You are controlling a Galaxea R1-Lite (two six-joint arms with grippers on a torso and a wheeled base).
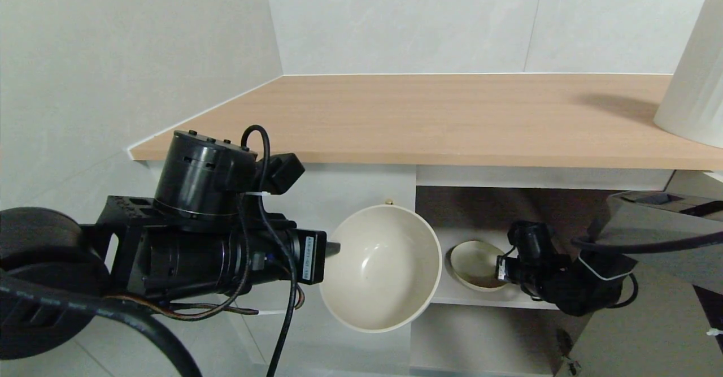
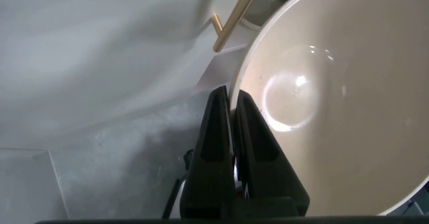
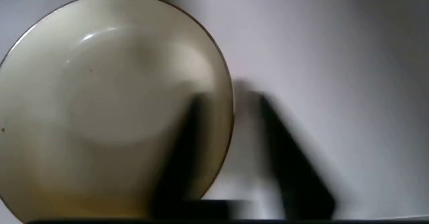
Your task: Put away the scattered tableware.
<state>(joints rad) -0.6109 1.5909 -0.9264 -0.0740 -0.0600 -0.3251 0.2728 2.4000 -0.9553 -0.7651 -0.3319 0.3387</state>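
Note:
A large cream bowl (image 1: 381, 267) hangs in front of the white cabinet, tilted so its inside faces me. My left gripper (image 1: 333, 248) is shut on its rim; in the left wrist view the two black fingers (image 2: 218, 137) pinch the bowl's (image 2: 328, 103) edge. A small cream dish (image 1: 476, 264) lies on the shelf inside the open compartment. My right gripper (image 1: 500, 268) is at the dish's right edge. In the right wrist view it (image 3: 229, 106) stands open, with the rim of the dish (image 3: 107, 103) between its blurred fingers.
A wooden countertop (image 1: 452, 117) runs above the cabinet, with a white cone-shaped shade (image 1: 692, 72) standing at its right end. A gold handle (image 2: 234, 16) sticks out beside the bowl. The opened cabinet door (image 1: 649, 224) juts out on the right. White walls close the left side and the back.

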